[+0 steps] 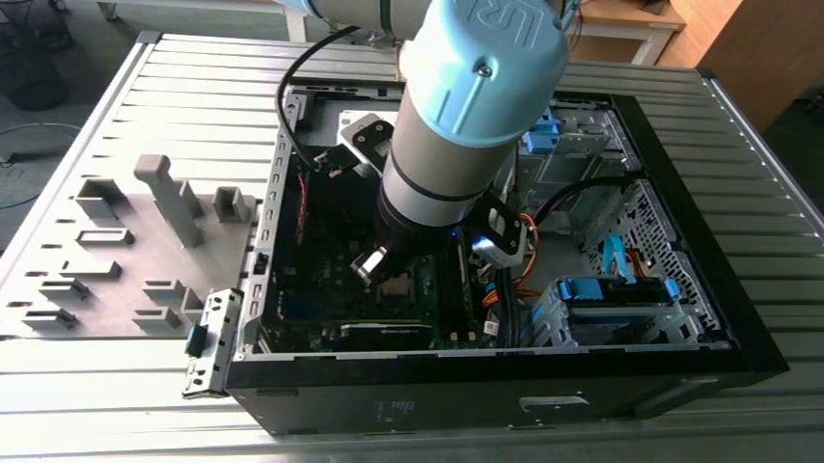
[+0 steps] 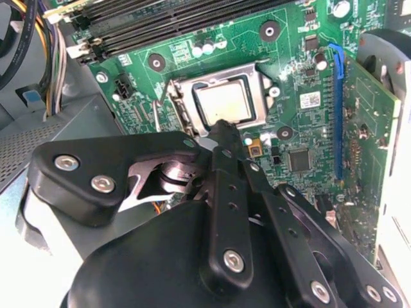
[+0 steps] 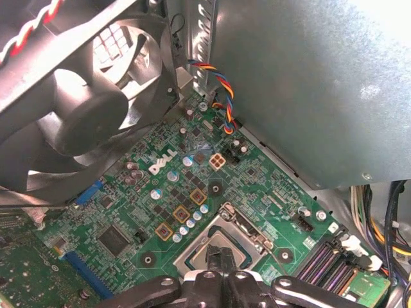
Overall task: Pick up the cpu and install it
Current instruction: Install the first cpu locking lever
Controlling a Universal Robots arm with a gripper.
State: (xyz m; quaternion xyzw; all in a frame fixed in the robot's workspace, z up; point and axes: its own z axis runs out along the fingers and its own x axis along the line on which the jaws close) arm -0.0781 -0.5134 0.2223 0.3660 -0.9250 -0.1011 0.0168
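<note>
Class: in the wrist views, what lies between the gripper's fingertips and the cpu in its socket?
Nothing: in both wrist views the gripper tips meet the cpu edge directly.

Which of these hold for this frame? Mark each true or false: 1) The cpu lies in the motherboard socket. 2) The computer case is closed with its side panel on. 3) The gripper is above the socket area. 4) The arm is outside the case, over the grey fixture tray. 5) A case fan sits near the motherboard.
1) True: the cpu lies inside the socket frame on the motherboard.
2) False: the computer case is open, its inside showing.
3) True: the gripper is just over the socket's edge.
4) False: the arm reaches down into the case; the fixture tray lies to the exterior view's left.
5) True: the case fan is beside the board.
</note>
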